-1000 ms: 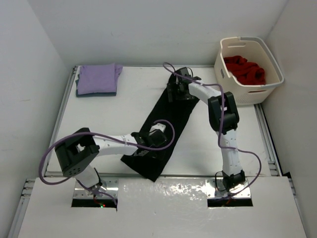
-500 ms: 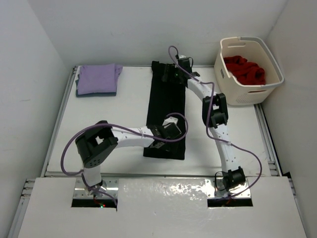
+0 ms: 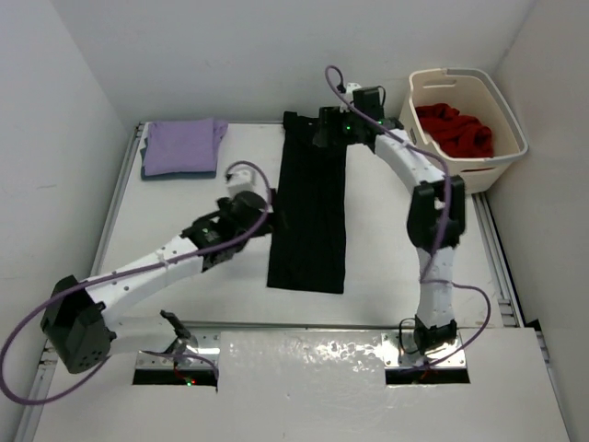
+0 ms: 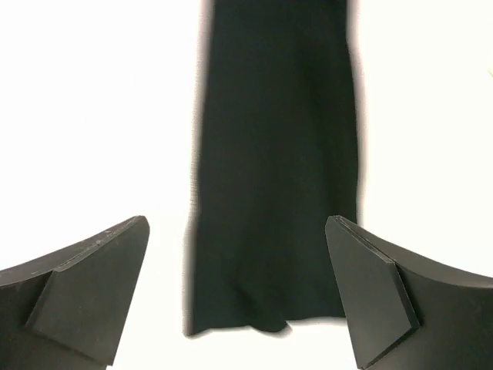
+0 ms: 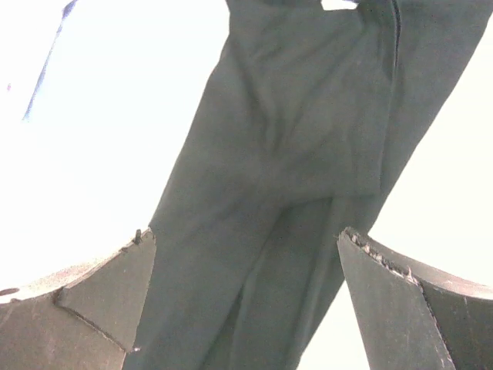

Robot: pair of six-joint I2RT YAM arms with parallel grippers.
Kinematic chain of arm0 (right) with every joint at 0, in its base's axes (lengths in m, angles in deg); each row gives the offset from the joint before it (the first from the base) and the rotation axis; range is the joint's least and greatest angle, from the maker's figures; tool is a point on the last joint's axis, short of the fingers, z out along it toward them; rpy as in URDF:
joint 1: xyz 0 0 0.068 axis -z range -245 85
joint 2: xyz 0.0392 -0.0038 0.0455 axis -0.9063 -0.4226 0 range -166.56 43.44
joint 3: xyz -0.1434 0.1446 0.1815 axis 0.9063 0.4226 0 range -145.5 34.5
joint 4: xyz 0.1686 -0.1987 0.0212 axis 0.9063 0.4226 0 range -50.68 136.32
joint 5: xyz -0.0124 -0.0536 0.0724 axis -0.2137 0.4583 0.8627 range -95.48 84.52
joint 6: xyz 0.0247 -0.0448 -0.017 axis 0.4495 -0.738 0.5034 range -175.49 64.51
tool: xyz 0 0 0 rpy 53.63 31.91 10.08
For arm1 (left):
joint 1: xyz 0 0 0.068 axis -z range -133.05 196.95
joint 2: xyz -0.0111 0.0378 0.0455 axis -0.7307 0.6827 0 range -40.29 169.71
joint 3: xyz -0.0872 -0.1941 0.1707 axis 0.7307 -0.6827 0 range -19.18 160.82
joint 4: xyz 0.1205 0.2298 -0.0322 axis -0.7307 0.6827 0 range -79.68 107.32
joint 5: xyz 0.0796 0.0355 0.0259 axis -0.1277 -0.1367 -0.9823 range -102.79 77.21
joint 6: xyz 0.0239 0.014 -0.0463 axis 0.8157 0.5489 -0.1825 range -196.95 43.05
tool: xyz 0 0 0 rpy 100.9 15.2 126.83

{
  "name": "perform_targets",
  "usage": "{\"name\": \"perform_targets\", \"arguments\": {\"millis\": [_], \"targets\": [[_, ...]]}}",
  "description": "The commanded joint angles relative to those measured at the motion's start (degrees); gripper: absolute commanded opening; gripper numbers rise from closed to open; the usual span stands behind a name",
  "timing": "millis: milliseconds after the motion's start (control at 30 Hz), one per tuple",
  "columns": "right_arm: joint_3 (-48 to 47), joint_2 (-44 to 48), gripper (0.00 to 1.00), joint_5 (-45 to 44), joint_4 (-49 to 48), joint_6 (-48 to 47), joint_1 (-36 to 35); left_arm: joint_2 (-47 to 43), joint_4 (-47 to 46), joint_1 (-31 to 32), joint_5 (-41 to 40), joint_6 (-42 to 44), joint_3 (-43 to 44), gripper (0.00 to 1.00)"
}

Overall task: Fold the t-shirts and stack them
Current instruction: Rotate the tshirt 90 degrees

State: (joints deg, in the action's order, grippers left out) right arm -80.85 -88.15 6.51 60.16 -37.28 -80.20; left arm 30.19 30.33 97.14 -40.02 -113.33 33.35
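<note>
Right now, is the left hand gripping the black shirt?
No, the left hand is open and empty, the black shirt lying flat beyond it.

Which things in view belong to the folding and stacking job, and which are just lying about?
Job:
- black t-shirt, laid out as a long strip
- lavender t-shirt, folded, atop the teal-blue t-shirt
- red t-shirt, bunched up

Lying about:
- cream laundry basket, holding the red t-shirt
- table
</note>
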Motion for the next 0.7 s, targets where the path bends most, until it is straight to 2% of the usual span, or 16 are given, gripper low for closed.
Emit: {"name": "perform_targets", "arguments": {"millis": [0, 100, 133, 167, 267, 400, 600, 633, 667], "targets": [[12.8, 15.5, 0.99, 0.8, 2.0, -5.6, -3.2, 0.8, -3.0, -13.4, 5.2, -2.9, -7.8, 1.0], [32.2, 27.5, 0.99, -1.0, -2.6, -4.3, -9.5, 1.7, -3.4, -21.1, 6.9, -5.9, -11.6, 1.0], [36.8, 30.2, 0.99, -1.4, -5.6, -3.4, -13.4, 1.5, -4.5, -22.2, 8.8, -6.2, -14.2, 1.0], [45.3, 35.2, 0.99, -1.8, -7.1, -1.4, -15.5, 0.7, -5.8, -23.4, 9.1, -6.9, -15.3, 1.0], [55.1, 40.1, 0.99, -0.3, -10.0, 1.9, -23.4, -0.2, -9.2, -24.0, 10.3, -6.6, -18.1, 1.0], [58.5, 43.9, 0.95, -7.8, -9.7, 7.3, -28.8, -0.1, -11.3, -24.1, 10.6, -6.4, -19.8, 1.0], [63.1, 42.4, 0.9, -6.9, -7.3, 12.0, -33.4, -0.4, -11.9, -24.1, 10.2, -5.8, -21.0, 1.0], [63.4, 42.0, 0.83, -6.8, -8.0, 12.1, -33.8, -0.6, -12.3, -24.1, 10.5, -5.8, -21.5, 1.0], [63.4, 42.0, 0.81, -6.8, -9.1, 12.0, -34.0, -0.6, -12.9, -24.1, 11.0, -5.8, -21.8, 1.0]]}}
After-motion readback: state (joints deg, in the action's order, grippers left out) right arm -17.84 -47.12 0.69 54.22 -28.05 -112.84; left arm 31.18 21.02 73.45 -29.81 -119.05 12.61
